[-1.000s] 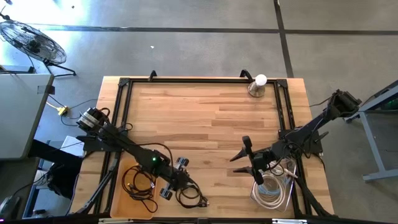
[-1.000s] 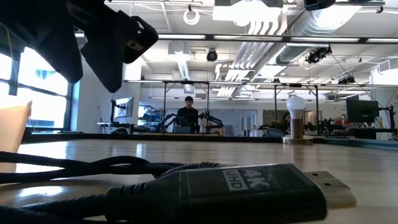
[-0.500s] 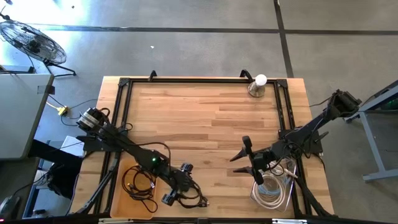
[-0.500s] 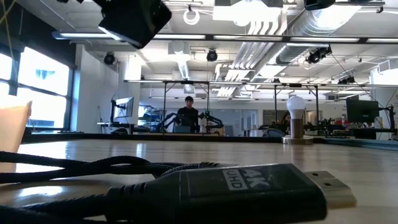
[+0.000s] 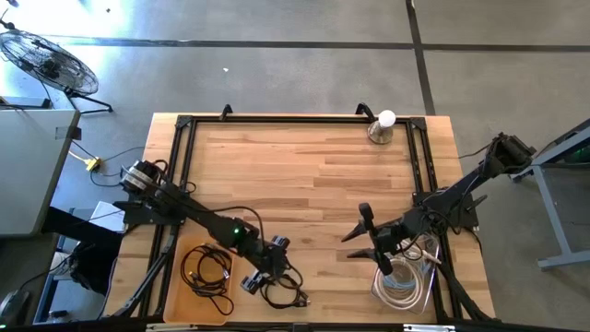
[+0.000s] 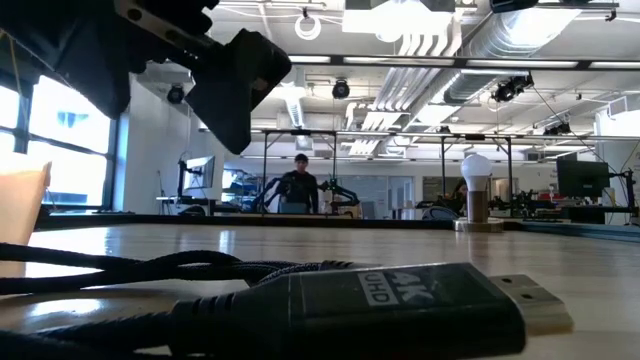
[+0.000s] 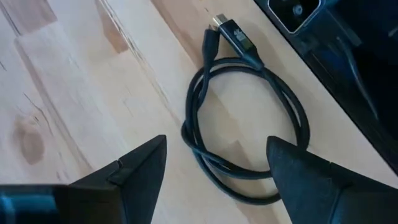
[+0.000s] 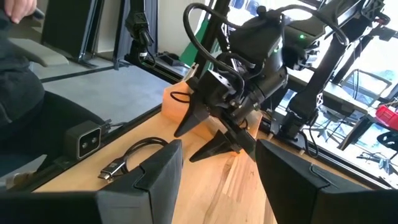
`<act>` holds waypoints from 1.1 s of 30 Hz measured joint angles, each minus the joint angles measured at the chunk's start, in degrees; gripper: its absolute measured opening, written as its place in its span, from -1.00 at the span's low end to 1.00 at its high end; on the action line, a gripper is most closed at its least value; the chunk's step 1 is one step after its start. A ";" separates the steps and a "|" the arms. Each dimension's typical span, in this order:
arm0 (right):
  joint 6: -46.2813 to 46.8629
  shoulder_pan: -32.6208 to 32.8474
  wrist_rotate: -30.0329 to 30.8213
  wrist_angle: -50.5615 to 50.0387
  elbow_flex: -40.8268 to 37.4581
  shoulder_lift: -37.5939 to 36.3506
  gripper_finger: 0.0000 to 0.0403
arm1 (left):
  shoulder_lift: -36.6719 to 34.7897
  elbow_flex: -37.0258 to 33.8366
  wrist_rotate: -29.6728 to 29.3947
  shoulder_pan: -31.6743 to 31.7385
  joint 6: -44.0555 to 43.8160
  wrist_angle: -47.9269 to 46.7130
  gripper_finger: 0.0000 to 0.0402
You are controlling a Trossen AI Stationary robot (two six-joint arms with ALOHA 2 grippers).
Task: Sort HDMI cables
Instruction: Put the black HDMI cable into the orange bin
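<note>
**A:** What is the left gripper [image 5: 263, 274] doing?

**B:** It is hanging above the near edge of the wooden table [image 5: 304, 184] with its fingers [image 7: 134, 171] spread wide and nothing between them. A black HDMI cable [image 7: 245, 124] is lying in a loose coil flat on the wood right under the tips, its plug [image 7: 233, 36] pointing away from the gripper. In the low view that plug is filling the foreground, with the gripper showing dark above it at the upper left.

**A:** And the other cables?

**B:** More black cables [image 5: 207, 273] are sitting in an orange tray [image 5: 189, 297] just behind the left gripper, on its arm's side. A bundle of white cables [image 5: 403, 281] is resting at the right gripper's [image 5: 361, 242] own side, partly under that arm.

**A:** How is the right gripper standing?

**B:** It is waiting over the table well apart from the left one, facing it, fingers [image 8: 158, 174] parted and holding nothing.

**A:** Anything else showing?

**B:** A light bulb on a stand [image 5: 382, 125] is sitting at the far edge, and a person [image 6: 298, 185] is standing in the room beyond.
</note>
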 joint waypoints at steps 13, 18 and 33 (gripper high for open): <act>-0.17 0.00 -0.03 0.02 0.02 0.00 -0.02 | 5.95 0.04 2.87 1.43 1.14 1.37 0.35; -0.13 0.00 -0.16 0.15 0.02 0.00 -0.02 | 5.84 0.07 2.41 2.22 1.20 1.58 0.35; -0.07 0.00 -0.20 -0.02 0.02 0.00 -0.02 | 5.87 0.07 2.22 2.13 -2.11 1.01 0.35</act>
